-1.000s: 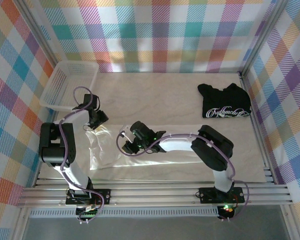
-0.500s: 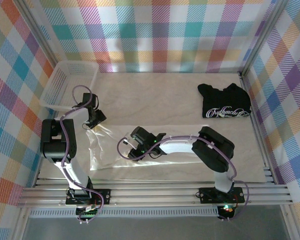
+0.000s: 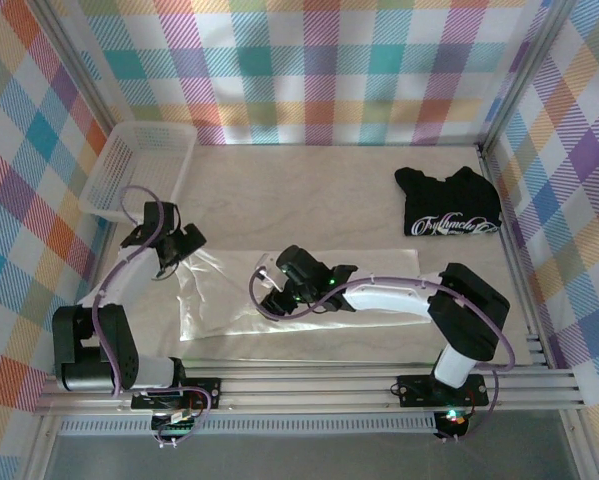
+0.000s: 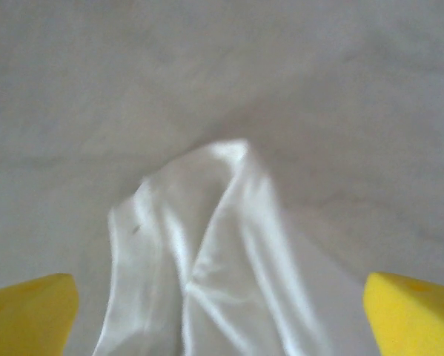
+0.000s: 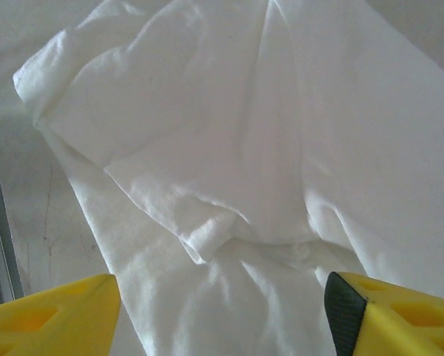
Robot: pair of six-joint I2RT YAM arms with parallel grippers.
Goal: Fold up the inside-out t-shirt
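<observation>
Subject of inspection: the white t-shirt [image 3: 219,300] is lying spread flat on the table [image 3: 309,190], occupying the near half toward 6 o'clock, well apart from the black shirt [image 3: 449,205] at 2 o'clock and the basket [image 3: 114,175] at 10 o'clock. The left gripper [image 4: 222,313] is hovering at the shirt's 10 o'clock corner with its jaws standing wide; a raised peak of cloth is sitting between the yellow fingers [image 4: 29,311] but is not being clamped. The right gripper [image 5: 222,315] is hanging over the cloth left of the shirt's middle, jaws likewise spread wide and holding nothing, with a doubled flap and a bunched knot of wrinkles lying just ahead of it. In my judgement the fabric is behaving as thin, light and limp: it is creasing readily, is offering no stiffness, and is likely dragging or sagging if lifted from one point alone. It is not fragile, though a shallow pinch is risking slippage. Recommended holds are the outer edges: the peaked corner under the left gripper and a matching hem or flap edge for the right, pinched through every layer.
</observation>
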